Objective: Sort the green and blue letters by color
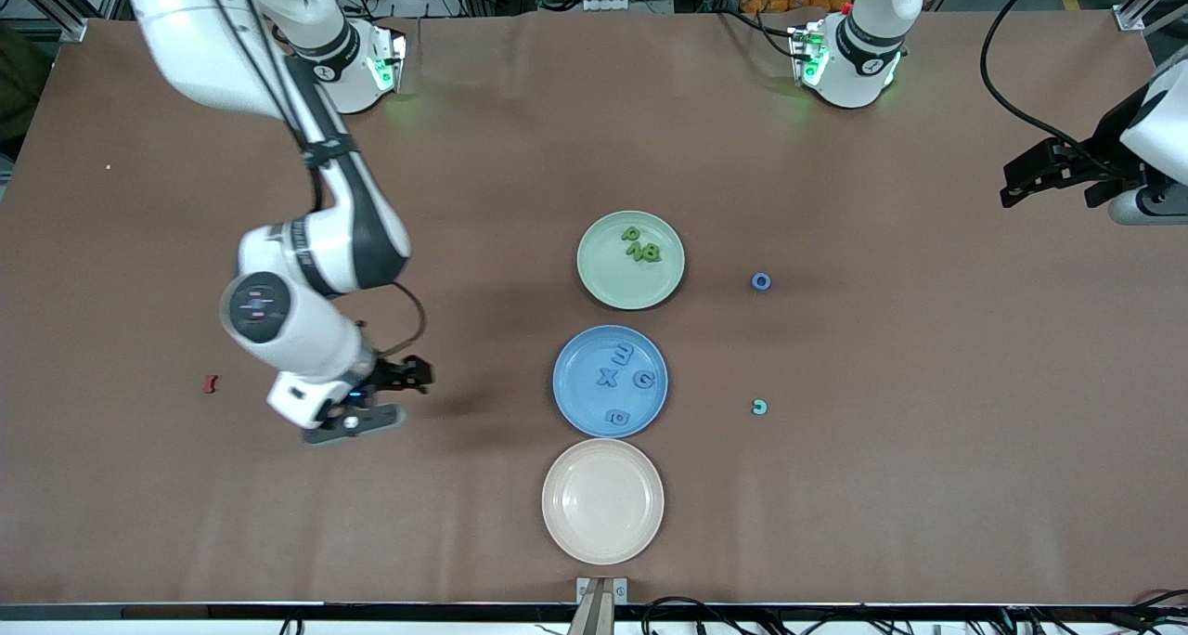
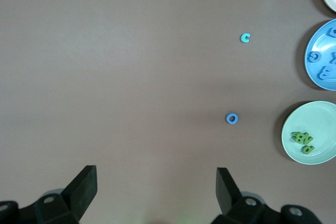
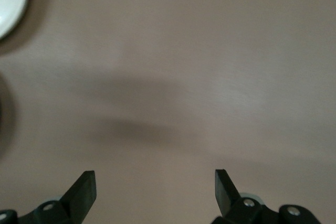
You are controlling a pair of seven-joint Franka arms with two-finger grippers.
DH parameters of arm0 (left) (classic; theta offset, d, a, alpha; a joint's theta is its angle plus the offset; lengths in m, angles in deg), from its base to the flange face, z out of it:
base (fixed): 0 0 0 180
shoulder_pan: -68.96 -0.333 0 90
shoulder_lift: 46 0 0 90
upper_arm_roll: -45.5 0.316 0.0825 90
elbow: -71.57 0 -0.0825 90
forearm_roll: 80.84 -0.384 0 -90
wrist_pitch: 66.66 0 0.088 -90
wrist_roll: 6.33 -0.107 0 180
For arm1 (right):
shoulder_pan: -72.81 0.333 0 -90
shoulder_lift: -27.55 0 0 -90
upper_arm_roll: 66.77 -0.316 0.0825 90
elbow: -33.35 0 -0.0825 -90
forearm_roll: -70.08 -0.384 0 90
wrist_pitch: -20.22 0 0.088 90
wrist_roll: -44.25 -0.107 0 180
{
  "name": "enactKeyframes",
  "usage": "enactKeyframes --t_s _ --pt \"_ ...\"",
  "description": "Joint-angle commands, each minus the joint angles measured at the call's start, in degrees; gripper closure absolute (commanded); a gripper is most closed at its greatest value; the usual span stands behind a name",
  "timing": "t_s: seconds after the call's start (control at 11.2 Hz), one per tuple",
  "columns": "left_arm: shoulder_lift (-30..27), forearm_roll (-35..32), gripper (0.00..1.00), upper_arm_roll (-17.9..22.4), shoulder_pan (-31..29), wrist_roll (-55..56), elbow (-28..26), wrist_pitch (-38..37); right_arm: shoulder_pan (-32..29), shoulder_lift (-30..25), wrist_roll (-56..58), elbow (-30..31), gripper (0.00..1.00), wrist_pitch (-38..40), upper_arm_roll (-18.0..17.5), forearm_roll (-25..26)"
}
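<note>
- You have three round plates in a row down the middle of the brown table (image 1: 186, 524): a pale green plate (image 1: 603, 278) farthest from the front camera, a blue plate (image 1: 580, 389) in the middle, and a cream plate (image 1: 602, 500) nearest the camera.
- You will find a small cluster of leaf-green toy letters (image 1: 640, 243) lying on the pale green plate, bunched toward its edge that faces the robots' bases.
- Four medium-blue toy letters (image 1: 620, 380) lie spread over the blue plate.
- A blue O-shaped letter (image 1: 761, 281) sits on the bare table toward the left arm's end, level with the pale green plate.
- A teal C-shaped letter (image 1: 759, 407) lies nearer the front camera than the O, beside the blue plate and well apart from it.
- A small dark red letter (image 1: 211, 383) rests on the table toward the right arm's end.
- Your right gripper (image 1: 394, 395) hangs low over bare table between the dark red letter and the blue plate, jaws spread wide and holding nothing.
- Your left gripper (image 1: 1026, 178) waits over bare table at the left arm's end, jaws wide apart and empty.
</note>
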Motion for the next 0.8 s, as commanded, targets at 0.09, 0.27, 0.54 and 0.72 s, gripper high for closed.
enactKeyframes --t_s 0.09,0.27,0.54,0.72 --pt "0.5 1.0 0.0 0.1 0.0 0.0 1.4 -1.1 -8.0 -9.8 3.8 6.9 0.0 5.7 -1.0 1.8" --pt "0.5 1.0 0.0 0.1 -0.1 0.0 1.4 -1.1 -11.0 -12.6 4.7 8.6 0.0 5.9 -1.0 1.8" --pt "0.5 1.0 0.0 0.1 -0.1 0.0 1.4 -1.1 -14.6 -17.7 4.8 9.8 0.0 8.7 -1.0 1.8" --pt "0.5 1.0 0.0 0.1 0.0 0.0 1.4 -1.1 -15.5 -20.9 4.5 9.6 0.0 11.6 -0.9 2.0"
